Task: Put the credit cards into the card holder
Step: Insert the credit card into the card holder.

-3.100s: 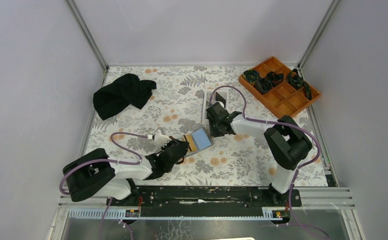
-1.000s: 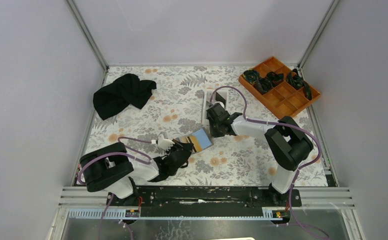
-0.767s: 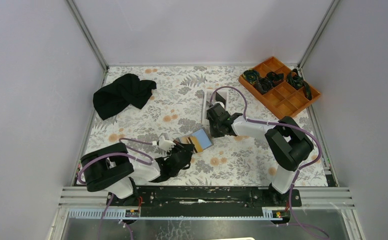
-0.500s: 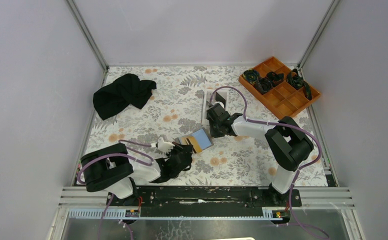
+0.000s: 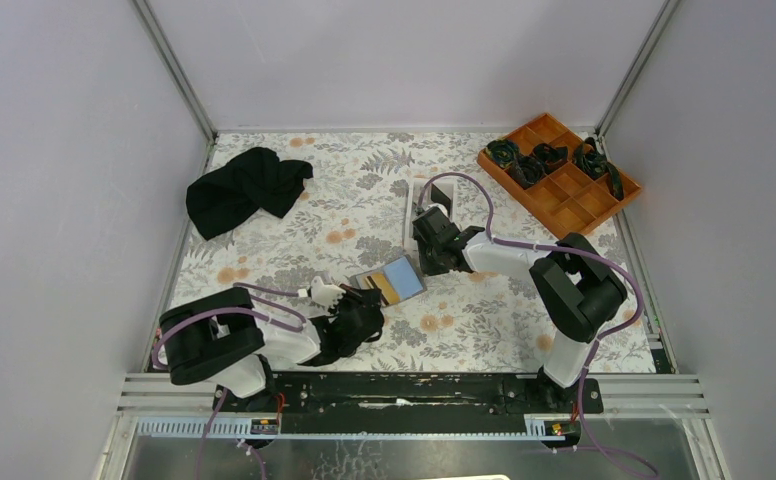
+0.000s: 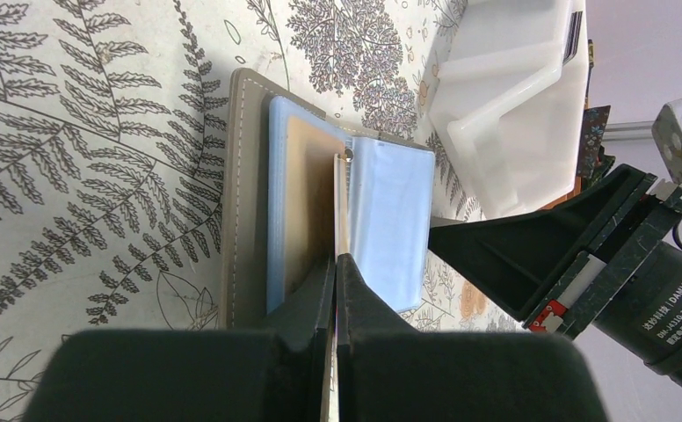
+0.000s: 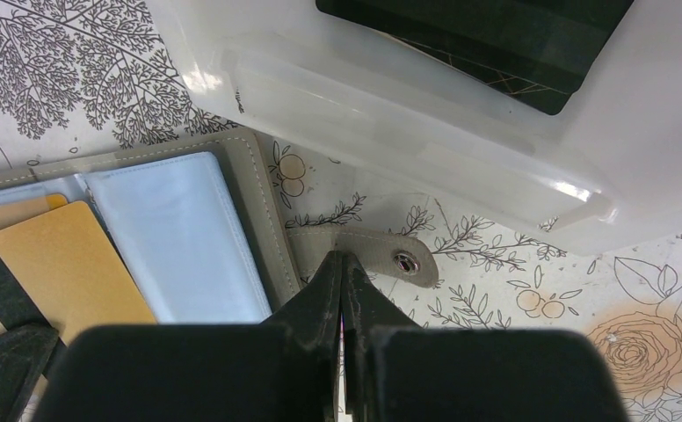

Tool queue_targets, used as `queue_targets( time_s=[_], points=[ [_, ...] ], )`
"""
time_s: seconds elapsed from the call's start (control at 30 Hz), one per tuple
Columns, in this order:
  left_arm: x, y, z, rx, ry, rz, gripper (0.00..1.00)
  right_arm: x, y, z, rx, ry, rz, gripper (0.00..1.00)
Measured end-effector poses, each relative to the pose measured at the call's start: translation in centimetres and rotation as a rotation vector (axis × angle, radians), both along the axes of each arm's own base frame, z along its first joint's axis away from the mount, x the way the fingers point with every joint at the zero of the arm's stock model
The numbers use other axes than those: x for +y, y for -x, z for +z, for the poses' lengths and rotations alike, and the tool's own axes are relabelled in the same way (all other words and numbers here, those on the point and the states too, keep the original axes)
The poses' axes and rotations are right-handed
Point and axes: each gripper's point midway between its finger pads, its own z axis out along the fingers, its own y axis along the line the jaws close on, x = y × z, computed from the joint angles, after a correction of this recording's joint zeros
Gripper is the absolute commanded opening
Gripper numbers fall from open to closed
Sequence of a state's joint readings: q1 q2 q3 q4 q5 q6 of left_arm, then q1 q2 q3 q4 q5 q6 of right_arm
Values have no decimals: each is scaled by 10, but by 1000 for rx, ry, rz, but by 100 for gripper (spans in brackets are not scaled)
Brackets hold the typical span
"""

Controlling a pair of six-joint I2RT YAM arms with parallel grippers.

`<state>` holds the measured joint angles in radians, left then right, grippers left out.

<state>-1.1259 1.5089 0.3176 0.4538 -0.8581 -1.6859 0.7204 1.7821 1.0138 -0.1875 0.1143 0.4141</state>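
Floral-patterned surface (image 5: 294, 240) fills the middle of the overhead view, and the card holder (image 5: 404, 276) lies open at its centre, pale blue pages up. The left gripper (image 6: 335, 264), at lower centre of the left wrist view, is closed on the near edge of an orange card (image 6: 307, 193) lying over the holder's left page. The right gripper (image 7: 343, 264) is closed too, its tips on the holder's grey snap strap (image 7: 381, 251). Just above it, a white tray (image 7: 425, 114) holds dark cards (image 7: 478, 35). An orange tray (image 5: 574, 195) sits at upper right and a black cloth (image 5: 247, 188) at upper left.
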Motion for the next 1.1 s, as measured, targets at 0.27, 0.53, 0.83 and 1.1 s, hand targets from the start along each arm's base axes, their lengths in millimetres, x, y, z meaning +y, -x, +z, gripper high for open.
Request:
queue_targets(
  time_s=[0.27, 0.53, 0.83, 1.1],
  points=[
    [-1, -1, -3, -5, -4, 2, 0, 1, -1, 0, -4, 3, 7, 0],
    [-5, -3, 1, -25, -7, -13, 0, 2, -2, 0, -8, 9, 9, 0],
    [-10, -5, 11, -62, -31, -48, 0, 2, -2, 1, -8, 10, 11, 0],
    [-11, -6, 14, -75, -37, -59, 0, 2, -2, 1, -7, 11, 11, 0]
  ],
)
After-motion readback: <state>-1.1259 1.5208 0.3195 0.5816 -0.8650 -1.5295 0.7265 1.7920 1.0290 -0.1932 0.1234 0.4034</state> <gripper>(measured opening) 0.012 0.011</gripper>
